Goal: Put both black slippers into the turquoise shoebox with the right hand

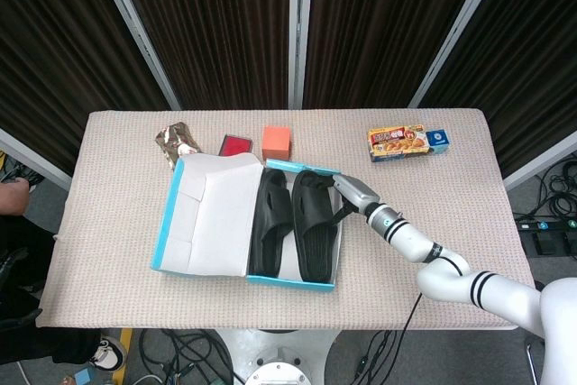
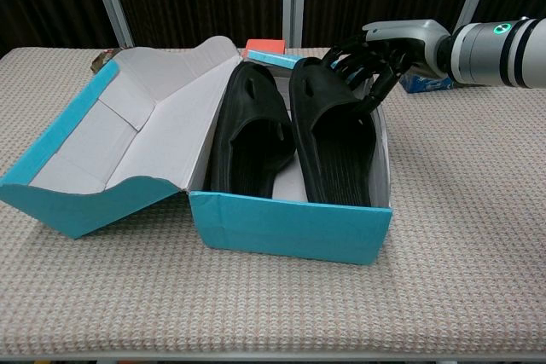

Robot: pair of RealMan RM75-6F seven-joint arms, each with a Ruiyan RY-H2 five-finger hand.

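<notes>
Both black slippers lie side by side inside the turquoise shoebox [image 2: 290, 232], the left slipper [image 2: 249, 134] flat and the right slipper [image 2: 337, 138] against the box's right wall; the right hand [image 2: 368, 59] curls its fingers over that slipper's far strap, letting it go; the box sits near the table's [image 1: 469, 214] front edge, lid open leftward; along the far edge lie a foil packet [image 1: 177, 142], red case [image 1: 236, 145], orange block [image 1: 276, 142] and curry box [image 1: 407, 142].

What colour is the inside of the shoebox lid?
White, plain cardboard; the shoebox lid shows best in the chest view.
</notes>
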